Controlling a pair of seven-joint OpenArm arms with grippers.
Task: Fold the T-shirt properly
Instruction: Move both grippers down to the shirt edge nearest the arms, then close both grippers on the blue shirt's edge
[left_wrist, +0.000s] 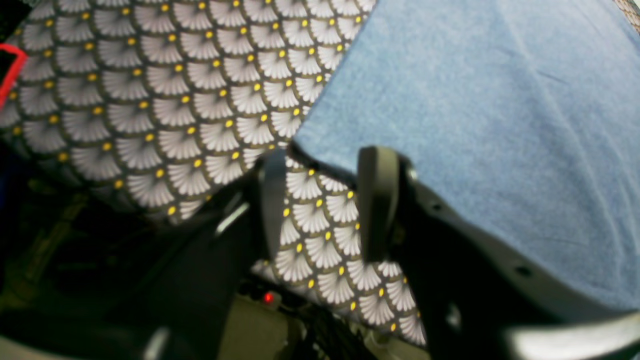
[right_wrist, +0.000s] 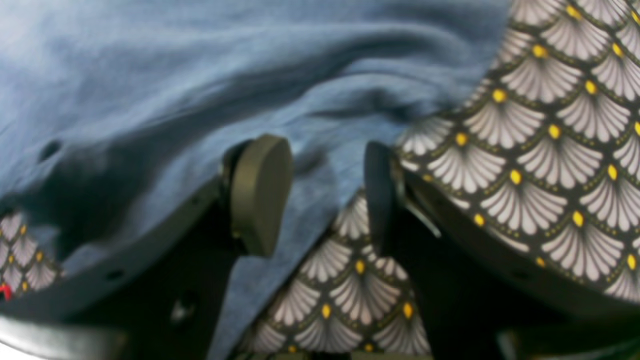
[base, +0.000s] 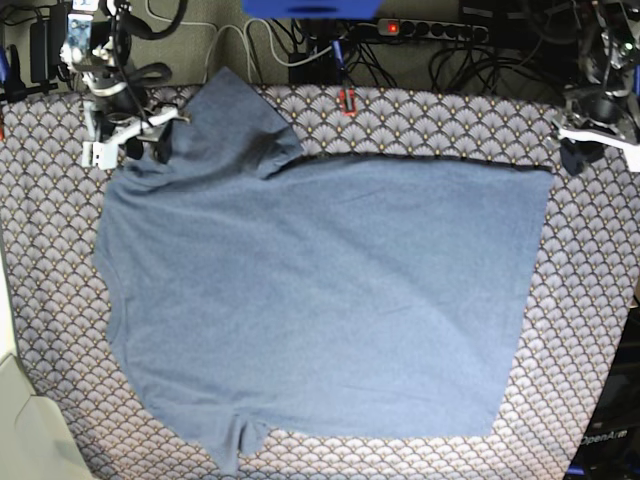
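Observation:
The slate-blue T-shirt (base: 320, 290) lies spread flat, plain side up, on the scallop-patterned tablecloth (base: 585, 300), with one sleeve pointing to the back left. My right gripper (base: 140, 148) stands open at that back-left shoulder. In its wrist view a rumpled fold of the T-shirt (right_wrist: 150, 75) runs down between the spread fingers (right_wrist: 260, 195), and the gripper (right_wrist: 320, 195) pinches nothing. My left gripper (base: 577, 155) is open at the shirt's back-right corner. Its wrist view shows only tablecloth (left_wrist: 175, 100) between the tips of the gripper (left_wrist: 325, 200), and the T-shirt (left_wrist: 475, 100) corner just beyond them.
A power strip (base: 430, 28) and tangled cables run along the back edge. A small red clip (base: 345, 100) sits at the back middle of the table. A pale surface (base: 20, 420) borders the front left corner. The cloth lies flat on the table near my left gripper.

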